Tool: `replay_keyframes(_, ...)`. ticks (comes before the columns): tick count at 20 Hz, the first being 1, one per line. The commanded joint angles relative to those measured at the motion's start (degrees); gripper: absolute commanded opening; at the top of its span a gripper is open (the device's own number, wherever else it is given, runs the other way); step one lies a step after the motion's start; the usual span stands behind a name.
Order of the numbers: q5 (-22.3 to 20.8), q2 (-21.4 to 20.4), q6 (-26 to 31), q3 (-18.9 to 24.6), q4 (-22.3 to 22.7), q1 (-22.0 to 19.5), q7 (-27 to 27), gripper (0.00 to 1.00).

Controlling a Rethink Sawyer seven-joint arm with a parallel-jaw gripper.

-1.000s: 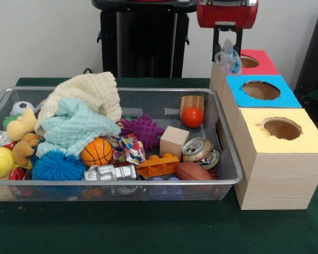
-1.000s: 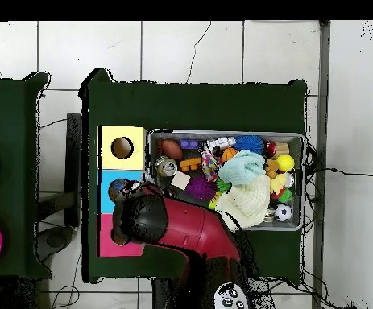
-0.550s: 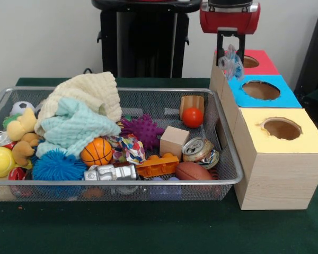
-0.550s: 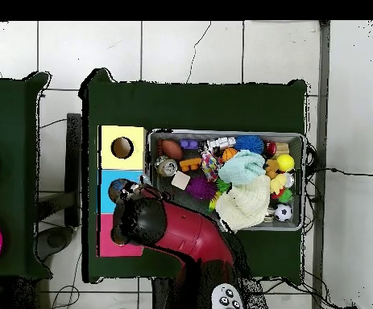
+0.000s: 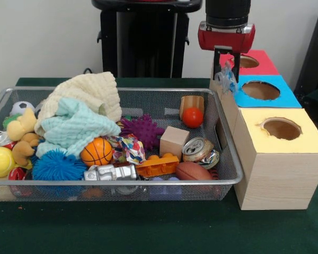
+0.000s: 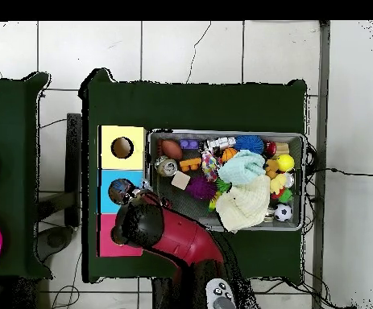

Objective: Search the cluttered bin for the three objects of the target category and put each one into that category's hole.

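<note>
My gripper (image 5: 226, 73) hangs over the left edges of the red box (image 5: 262, 62) and the blue box (image 5: 275, 98), just past the bin's far right corner. It is shut on a crumpled piece of clear plastic (image 5: 226, 83) with bluish marks, which dangles between the fingers beside the blue box's hole (image 5: 261, 90). The yellow box (image 5: 283, 145) stands nearest the camera. In the overhead view the arm's wrist (image 6: 143, 225) covers the gripper, between the blue box (image 6: 122, 191) and the red box (image 6: 107, 243).
The wire bin (image 5: 122, 181) holds a cream cloth (image 5: 90, 92), a teal cloth (image 5: 74, 127), a crushed can (image 5: 197, 150), a wooden cube (image 5: 174, 141), several balls, a purple spiky ball (image 5: 142, 129) and plush toys. The bin's right wall stands close against the boxes.
The gripper has come down with the plastic piece, from above the red box to level with the box tops. The arm has drawn back slightly in the overhead view.
</note>
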Motion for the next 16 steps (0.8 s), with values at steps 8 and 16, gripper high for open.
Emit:
replay_keyframes(8,8.72,3.85,-2.21,0.11,1.94,7.49,20.19,0.00)
replay_keyframes(16,7.59,4.32,-1.02,-4.11,-0.86,10.88,19.62,0.00)
